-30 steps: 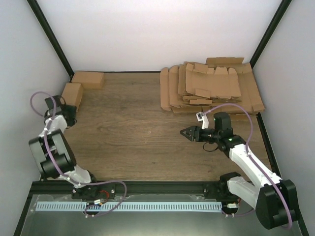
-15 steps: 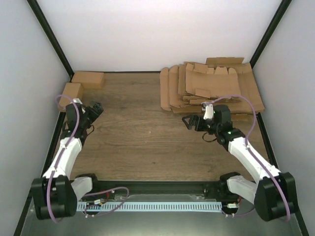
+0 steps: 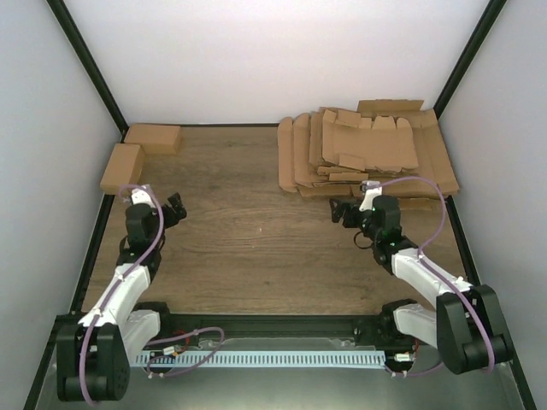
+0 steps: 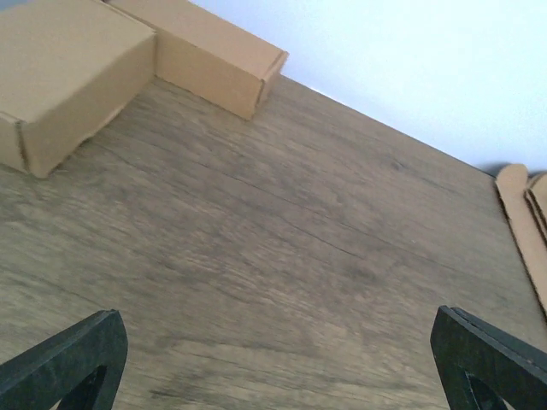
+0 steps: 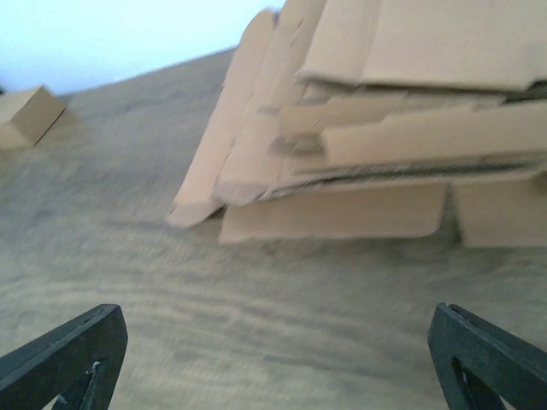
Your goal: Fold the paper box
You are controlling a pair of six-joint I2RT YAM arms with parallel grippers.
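Observation:
A pile of flat unfolded cardboard box blanks lies at the back right of the table; it shows in the right wrist view just beyond the fingers. My right gripper is open and empty, close to the pile's near left edge. Two folded brown boxes stand at the back left: one by the wall, one nearer; both show in the left wrist view. My left gripper is open and empty over bare wood, to the right of the boxes.
The wooden table is bounded by white walls and black frame posts. A black rail runs along the near edge by the arm bases.
The left arm pulled back from the folded boxes and swung toward the middle. The right gripper moved back and right toward the cardboard pile and now points at it.

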